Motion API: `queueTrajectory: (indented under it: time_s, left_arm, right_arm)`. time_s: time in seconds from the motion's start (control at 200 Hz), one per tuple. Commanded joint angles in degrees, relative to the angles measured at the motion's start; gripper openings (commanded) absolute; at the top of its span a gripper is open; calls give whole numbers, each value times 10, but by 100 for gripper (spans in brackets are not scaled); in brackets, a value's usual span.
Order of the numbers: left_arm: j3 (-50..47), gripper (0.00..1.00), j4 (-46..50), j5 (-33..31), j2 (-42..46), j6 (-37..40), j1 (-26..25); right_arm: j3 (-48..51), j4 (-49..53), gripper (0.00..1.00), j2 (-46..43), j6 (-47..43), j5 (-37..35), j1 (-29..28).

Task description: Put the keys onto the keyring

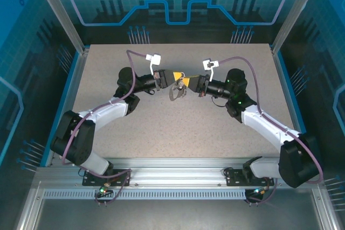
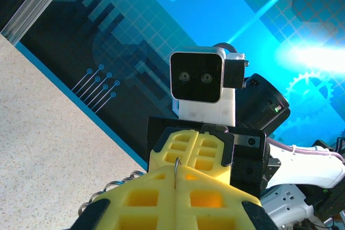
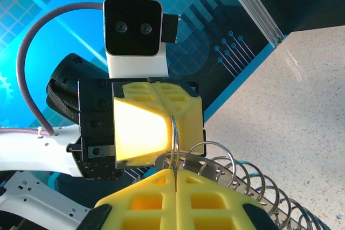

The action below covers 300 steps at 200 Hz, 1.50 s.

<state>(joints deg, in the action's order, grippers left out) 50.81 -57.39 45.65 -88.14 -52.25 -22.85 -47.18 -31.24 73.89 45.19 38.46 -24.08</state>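
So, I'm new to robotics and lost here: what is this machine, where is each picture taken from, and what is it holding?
These are two robot arms bolted to a table. The wide picture looks down from above. The other two come from a camera on each wrist, looking along that arm's yellow hand towards the other one. The left hand and right hand meet mid-table, both shut on a thin wire ring of the keyring, which has silvery loops strung on it.

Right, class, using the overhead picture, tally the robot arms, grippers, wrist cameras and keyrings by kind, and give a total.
robot arms: 2 (left arm, right arm)
grippers: 2 (left gripper, right gripper)
wrist cameras: 2 (left wrist camera, right wrist camera)
keyring: 1
total: 7
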Motion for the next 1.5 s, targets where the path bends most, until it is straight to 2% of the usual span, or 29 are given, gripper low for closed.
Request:
queueTrajectory:
  time_s: [0.0,0.32,0.55,0.675,0.775,0.89,0.99,1.125,1.495]
  left_arm:
    - [-4,0,-42,-22,15,-1,-1]
    - [-12,0,-48,-27,28,-4,-1]
    - [-15,0,-65,-34,22,-15,-1]
    - [-16,0,-67,-37,23,-16,-3]
    - [-17,0,-68,-39,23,-16,-3]
    - [-18,0,-70,-38,24,-17,-2]
    - [-19,0,-72,-40,24,-17,-3]
    - [-22,0,-89,-44,20,-26,-3]
    - [-35,0,-118,-77,16,-38,-11]
  right_arm:
    - [12,-5,0,-9,-8,-3,-8]
    - [20,-12,0,-11,1,-7,6]
    - [-16,5,0,21,-21,6,-46]
    - [-21,34,0,21,-40,13,-45]
    - [-1,45,21,-5,-36,10,-14]
    - [23,46,33,-46,-24,15,32]
    - [29,64,35,-80,-24,15,59]
    - [20,70,36,-99,-14,-1,67]
    - [-26,24,39,-61,20,-77,3]
